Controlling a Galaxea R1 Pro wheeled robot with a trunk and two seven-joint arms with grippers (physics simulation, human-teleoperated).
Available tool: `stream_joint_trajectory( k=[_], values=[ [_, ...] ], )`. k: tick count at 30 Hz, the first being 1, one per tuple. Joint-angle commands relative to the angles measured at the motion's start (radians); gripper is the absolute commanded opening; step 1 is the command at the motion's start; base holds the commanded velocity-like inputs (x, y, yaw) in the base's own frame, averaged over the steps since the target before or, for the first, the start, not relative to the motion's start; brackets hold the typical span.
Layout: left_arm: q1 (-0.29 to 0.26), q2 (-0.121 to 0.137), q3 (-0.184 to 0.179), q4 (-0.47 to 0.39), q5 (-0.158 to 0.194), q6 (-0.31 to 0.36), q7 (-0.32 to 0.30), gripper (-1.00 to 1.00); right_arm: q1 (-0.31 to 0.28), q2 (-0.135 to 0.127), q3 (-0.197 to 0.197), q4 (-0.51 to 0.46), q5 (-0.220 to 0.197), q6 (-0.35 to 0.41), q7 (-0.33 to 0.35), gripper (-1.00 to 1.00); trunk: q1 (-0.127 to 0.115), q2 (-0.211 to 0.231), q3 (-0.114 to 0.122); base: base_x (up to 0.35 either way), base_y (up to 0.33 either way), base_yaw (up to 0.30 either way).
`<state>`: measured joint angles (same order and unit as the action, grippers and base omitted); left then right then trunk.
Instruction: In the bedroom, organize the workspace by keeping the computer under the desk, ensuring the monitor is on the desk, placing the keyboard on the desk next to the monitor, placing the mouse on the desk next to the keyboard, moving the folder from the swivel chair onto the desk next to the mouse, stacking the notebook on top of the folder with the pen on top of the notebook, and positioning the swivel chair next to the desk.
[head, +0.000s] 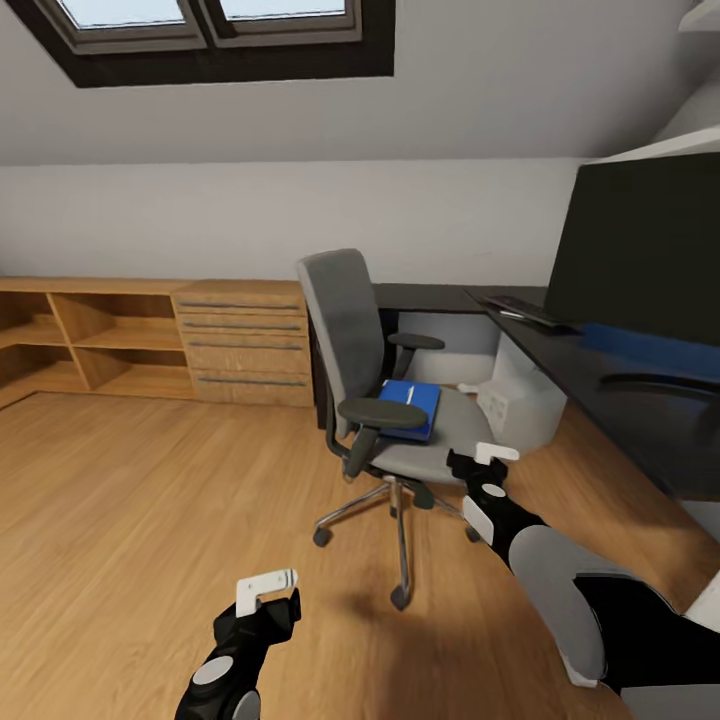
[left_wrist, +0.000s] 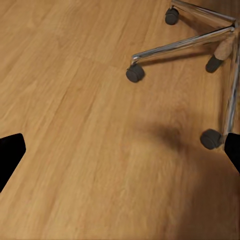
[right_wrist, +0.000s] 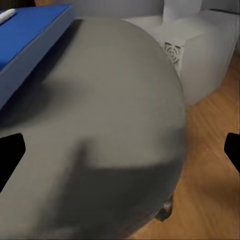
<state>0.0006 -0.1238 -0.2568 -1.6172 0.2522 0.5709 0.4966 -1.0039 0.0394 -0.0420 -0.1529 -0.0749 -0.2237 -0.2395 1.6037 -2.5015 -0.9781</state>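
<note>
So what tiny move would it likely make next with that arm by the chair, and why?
Probably ease the right gripper forward over the seat toward the folder. Its jaws look open at the front edge of the chair, short of the folder, which still lies on the seat with a white pen on top.

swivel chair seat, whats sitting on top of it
On the grey-upholstered swivel chair seat lies a flat bright blue folder with a thin white pen on top. The black armrest covers the folder's near edge; whether anything lies between pen and folder cannot be told.

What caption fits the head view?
Right gripper nears the swivel chair holding the blue folder.
</note>
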Motion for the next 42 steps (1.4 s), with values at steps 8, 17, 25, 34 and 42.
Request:
stream_joint_trajectory(
  k=[8, 17, 25, 34, 42],
  values=[
    [0.000, 0.000, 0.023, -0.003, 0.012, 0.000, 0.009, 1.00, -0.001, 0.000, -0.007, 0.002, -0.009, -0.006, 0.000, 1.00, 0.000, 0.000, 0.000, 0.000, 0.000, -0.219],
    [0.000, 0.000, 0.053, -0.003, 0.013, 0.001, 0.008, 1.00, -0.001, 0.002, -0.007, 0.004, -0.012, -0.005, 0.003, 1.00, 0.000, 0.000, 0.000, 0.000, 0.000, -0.025],
    [0.000, 0.000, 0.079, -0.003, 0.015, 0.001, 0.008, 1.00, -0.001, 0.003, -0.007, 0.001, -0.013, -0.006, 0.003, 1.00, 0.000, 0.000, 0.000, 0.000, 0.000, -0.001],
    [0.000, 0.000, 0.082, -0.003, 0.015, 0.001, 0.008, 1.00, -0.001, -0.001, -0.008, 0.000, -0.011, -0.005, 0.004, 1.00, 0.000, 0.000, 0.000, 0.047, 0.000, 0.000],
    [0.001, 0.001, 0.082, -0.003, 0.014, 0.001, 0.008, 1.00, -0.001, -0.003, -0.011, 0.001, -0.011, -0.006, 0.005, 1.00, 0.000, 0.000, 0.000, 0.231, 0.000, 0.000]
  ],
)
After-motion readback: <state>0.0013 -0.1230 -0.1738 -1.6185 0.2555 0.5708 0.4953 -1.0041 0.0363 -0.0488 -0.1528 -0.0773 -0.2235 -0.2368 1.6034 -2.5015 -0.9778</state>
